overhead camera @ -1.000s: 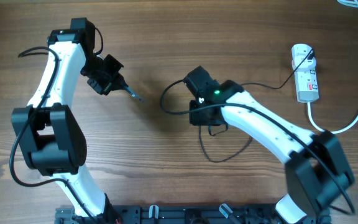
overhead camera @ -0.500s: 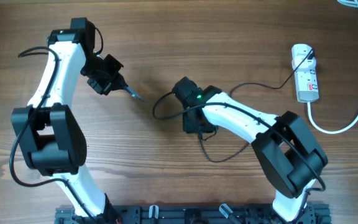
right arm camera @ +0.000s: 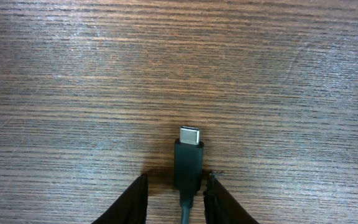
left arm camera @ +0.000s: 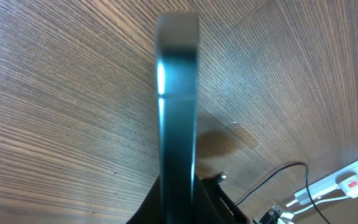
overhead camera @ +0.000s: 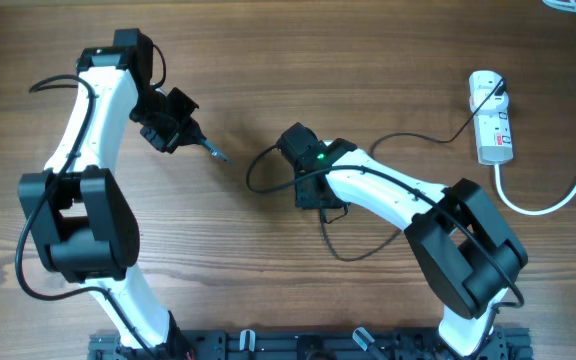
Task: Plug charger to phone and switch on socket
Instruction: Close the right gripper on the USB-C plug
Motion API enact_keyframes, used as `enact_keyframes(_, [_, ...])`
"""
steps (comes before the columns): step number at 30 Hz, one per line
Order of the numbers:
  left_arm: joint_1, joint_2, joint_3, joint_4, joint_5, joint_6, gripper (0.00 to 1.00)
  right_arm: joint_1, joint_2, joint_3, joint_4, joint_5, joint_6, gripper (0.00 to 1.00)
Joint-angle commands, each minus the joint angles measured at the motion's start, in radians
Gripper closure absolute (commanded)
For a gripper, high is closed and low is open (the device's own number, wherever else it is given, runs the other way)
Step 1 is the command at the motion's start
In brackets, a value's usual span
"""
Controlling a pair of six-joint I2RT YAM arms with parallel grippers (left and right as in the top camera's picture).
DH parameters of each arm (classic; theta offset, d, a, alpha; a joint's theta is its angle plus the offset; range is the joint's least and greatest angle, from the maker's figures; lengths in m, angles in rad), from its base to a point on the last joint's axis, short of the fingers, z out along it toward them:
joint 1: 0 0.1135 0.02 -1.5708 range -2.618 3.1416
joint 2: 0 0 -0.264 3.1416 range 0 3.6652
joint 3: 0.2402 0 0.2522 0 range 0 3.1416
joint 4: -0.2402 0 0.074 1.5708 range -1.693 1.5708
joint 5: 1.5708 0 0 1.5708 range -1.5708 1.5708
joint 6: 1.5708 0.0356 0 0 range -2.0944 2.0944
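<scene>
Charger [right arm camera: 188,165]: the metal tip and black connector body lie flat on the tabletop [overhead camera: 268,60], near its middle. The tip points away from my right wrist. From there the thin black cable curls in loops around my right arm and runs off to the far end of the socket [overhead camera: 492,130].

Right pincer [right arm camera: 177,178]: the jaws stand apart, one on each side of the connector body. There is a clear gap on one side and a very narrow one on the other. I record no grip.

Phone [left arm camera: 178,124]: it is clamped in my left pincer [overhead camera: 183,128], left of the tabletop's middle and toward the far edge. The left wrist view shows it edge-on, teal along the side, with its far end blurred. Whether it touches the wood I cannot tell.

Socket: it lies close to the right edge of the tabletop, toward the far right corner, well apart from both pincers. Its thick white cord [overhead camera: 568,195] loops beside it along that edge.
</scene>
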Motion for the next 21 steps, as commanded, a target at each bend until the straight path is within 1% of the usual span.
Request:
enact_keyframes(1, [0.001, -0.031, 0.015, -0.005, -0.004, 0.019, 0.96, 0.000, 0.028, -0.026, -0.017, -0.022, -0.002, 0.69])
enact_keyframes(6, [0.001, -0.031, 0.015, -0.004, -0.004, 0.019, 0.96, 0.000, 0.028, -0.026, -0.031, -0.023, -0.002, 0.71])
enact_keyframes(7, [0.001, -0.031, 0.015, -0.004, -0.003, 0.019, 0.96, 0.000, 0.028, -0.026, -0.035, -0.020, 0.001, 0.74])
enact_keyframes(9, [0.001, -0.031, 0.015, -0.002, 0.013, 0.019, 0.96, 0.000, 0.028, -0.026, -0.029, -0.018, 0.001, 0.76])
enact_keyframes(11, [0.001, -0.031, 0.015, 0.001, 0.019, 0.019, 0.96, 0.000, 0.028, -0.026, -0.026, 0.000, 0.000, 0.77])
enact_keyframes(17, [0.001, -0.031, 0.015, 0.001, 0.019, 0.019, 0.96, 0.000, 0.028, -0.026, -0.026, 0.007, -0.003, 0.83])
enact_keyframes(19, [0.001, -0.031, 0.015, 0.004, 0.019, 0.019, 0.96, 0.000, 0.028, -0.026, -0.024, 0.007, -0.003, 0.83])
enact_keyframes(21, [0.001, -0.031, 0.015, 0.005, 0.023, 0.020, 0.96, -0.001, 0.028, -0.024, -0.021, 0.008, -0.004, 0.90])
